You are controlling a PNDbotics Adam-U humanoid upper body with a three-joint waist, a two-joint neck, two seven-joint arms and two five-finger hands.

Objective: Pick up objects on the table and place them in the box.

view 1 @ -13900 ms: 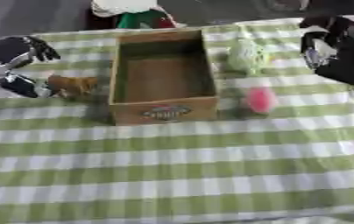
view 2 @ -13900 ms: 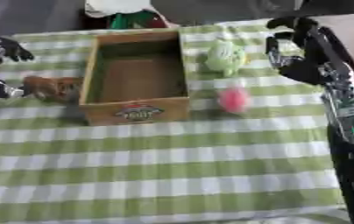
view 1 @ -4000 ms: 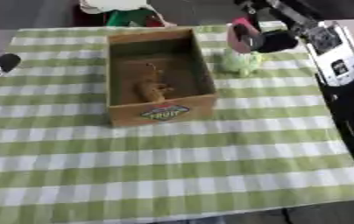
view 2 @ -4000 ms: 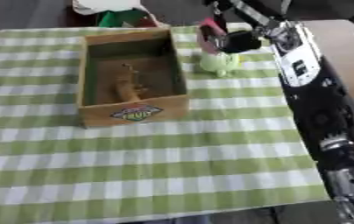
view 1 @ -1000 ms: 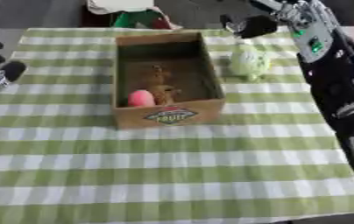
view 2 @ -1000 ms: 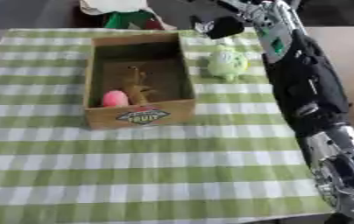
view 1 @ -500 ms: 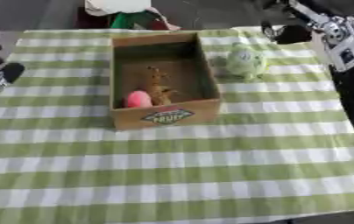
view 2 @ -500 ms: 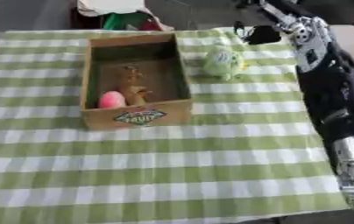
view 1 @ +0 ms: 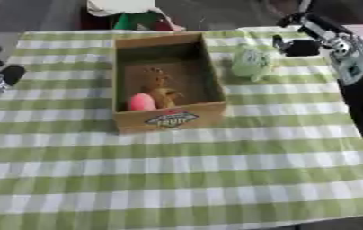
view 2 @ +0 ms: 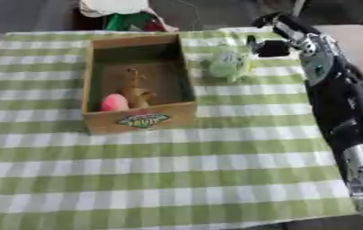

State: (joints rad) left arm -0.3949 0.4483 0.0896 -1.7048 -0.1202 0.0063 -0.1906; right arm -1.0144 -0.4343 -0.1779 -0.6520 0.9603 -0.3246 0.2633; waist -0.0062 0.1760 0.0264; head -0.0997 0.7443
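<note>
An open cardboard box [view 1: 208, 76] stands on the green checked cloth, left of centre. Inside it lie a brown giraffe-like toy [view 1: 161, 87] and a pink rounded object [view 1: 142, 102]. A pale green soft toy [view 1: 251, 63] sits on the cloth just right of the box. My right hand [view 1: 298, 46] hovers at the toy's upper right, close to it, thumb apart from the fingers and holding nothing. At the left edge of the left eye view, well away from the box, my left hand [view 1: 0, 74] rests open; the right eye view does not show it.
A red, green and white bundle [view 1: 130, 13] lies beyond the table's far edge, behind the box. My right forearm [view 2: 334, 90] runs down the right side. The checked cloth [view 1: 200, 179] stretches from the box to the table's near edge.
My right hand has moved left and down, closer to the green toy. The pink object and the giraffe are now in the box.
</note>
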